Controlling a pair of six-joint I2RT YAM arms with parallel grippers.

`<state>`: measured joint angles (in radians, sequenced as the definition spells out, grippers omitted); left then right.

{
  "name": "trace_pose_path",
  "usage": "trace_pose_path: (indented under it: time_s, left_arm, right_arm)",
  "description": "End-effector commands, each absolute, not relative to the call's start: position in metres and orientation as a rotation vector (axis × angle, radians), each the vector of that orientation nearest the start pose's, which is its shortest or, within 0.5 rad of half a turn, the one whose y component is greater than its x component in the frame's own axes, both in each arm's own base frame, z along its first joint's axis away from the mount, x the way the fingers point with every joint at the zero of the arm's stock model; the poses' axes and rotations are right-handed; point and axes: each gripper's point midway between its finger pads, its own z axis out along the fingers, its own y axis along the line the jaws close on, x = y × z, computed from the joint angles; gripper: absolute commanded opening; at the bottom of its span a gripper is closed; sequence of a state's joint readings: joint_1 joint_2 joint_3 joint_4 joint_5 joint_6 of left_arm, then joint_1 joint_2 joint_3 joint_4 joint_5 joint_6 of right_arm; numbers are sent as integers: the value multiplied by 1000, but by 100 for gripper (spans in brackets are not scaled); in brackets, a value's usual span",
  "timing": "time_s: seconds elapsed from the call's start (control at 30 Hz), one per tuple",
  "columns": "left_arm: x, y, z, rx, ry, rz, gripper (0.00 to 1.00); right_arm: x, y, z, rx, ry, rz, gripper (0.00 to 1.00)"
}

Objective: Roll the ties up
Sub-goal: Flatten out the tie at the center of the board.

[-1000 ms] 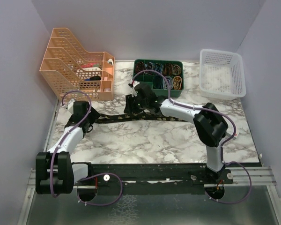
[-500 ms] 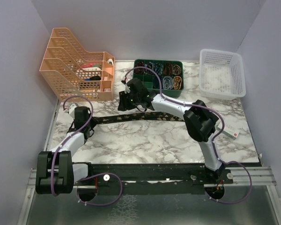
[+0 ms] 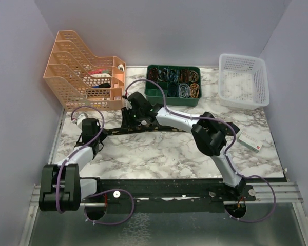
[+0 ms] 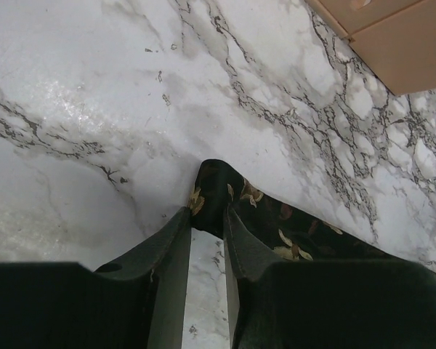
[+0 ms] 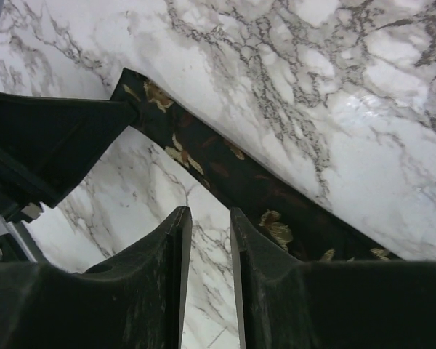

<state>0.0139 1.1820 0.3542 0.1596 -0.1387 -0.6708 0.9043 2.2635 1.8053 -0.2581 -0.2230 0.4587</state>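
Observation:
The tie (image 3: pixel 169 127), black with tan-gold flecks, lies stretched left to right across the marble table (image 3: pixel 159 154). My left gripper (image 3: pixel 96 131) is at its left end. In the left wrist view the tie's end (image 4: pixel 276 225) is pinched between the tips of the left gripper (image 4: pixel 206 212). My right gripper (image 3: pixel 127 122) hovers at the tie a little right of the left one. In the right wrist view the right gripper (image 5: pixel 209 212) keeps a narrow gap with only marble in it. The tie (image 5: pixel 232 171) runs just past its tips and behind the right finger.
An orange file rack (image 3: pixel 84 72) stands at the back left, its base (image 4: pixel 392 36) close to the left gripper. A green tray (image 3: pixel 173 84) of coloured bands sits at the back centre, a white basket (image 3: pixel 244 79) at the back right. A small white box (image 3: pixel 250 141) lies at the right.
My right gripper has slid left along the tie toward the left gripper, and its jaws have narrowed. The left gripper has closed from wide open onto the tie's end.

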Motion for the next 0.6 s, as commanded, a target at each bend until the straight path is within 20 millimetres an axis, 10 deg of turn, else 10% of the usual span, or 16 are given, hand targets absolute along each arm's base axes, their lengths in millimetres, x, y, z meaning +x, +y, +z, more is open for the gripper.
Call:
trace_pose_path:
  time_s: [0.0,0.4,0.57]
  left_arm:
    - [313,1,38,-790,2107,-212,24]
    - [316,-3,36,-780,2116,-239,25]
    - [315,4,45,-779,2095,-192,29]
  right_arm:
    - [307,510,61,-723,2410,937,28]
    - [313,498,14,-739,2496,764,19]
    - [313,497,33,-769,2472,767,17]
